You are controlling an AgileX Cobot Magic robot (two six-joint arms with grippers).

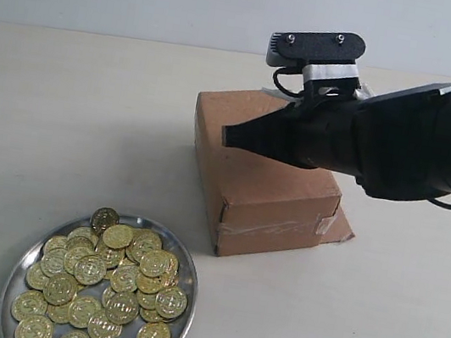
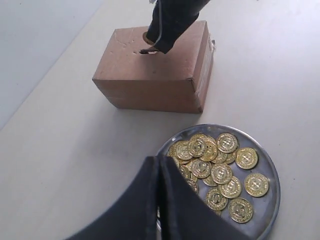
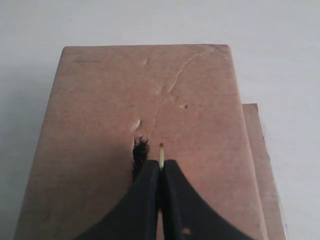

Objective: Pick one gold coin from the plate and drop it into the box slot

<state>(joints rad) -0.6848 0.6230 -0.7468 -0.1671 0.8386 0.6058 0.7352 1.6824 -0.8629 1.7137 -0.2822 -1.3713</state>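
The brown cardboard box (image 1: pixel 266 184) stands mid-table, with its dark ragged slot (image 3: pixel 139 155) in the top face. My right gripper (image 3: pixel 161 162) is shut on one gold coin (image 3: pixel 161 153), held edge-on just above the box top and slightly beside the slot. In the exterior view that gripper (image 1: pixel 229 135) reaches over the box from the right. In the left wrist view the same gripper (image 2: pixel 159 46) hangs over the slot (image 2: pixel 148 51). The silver plate (image 1: pixel 184 265) with several gold coins (image 1: pixel 108 288) lies at the front left. My left gripper (image 2: pixel 159 162) is shut and empty above the plate's (image 2: pixel 272 175) edge.
A loose cardboard flap (image 1: pixel 341 230) sticks out at the box's base on the right. Clear tape (image 1: pixel 272 226) runs across the box's near end. Pale table surface (image 1: pixel 61 126) surrounds the box and plate.
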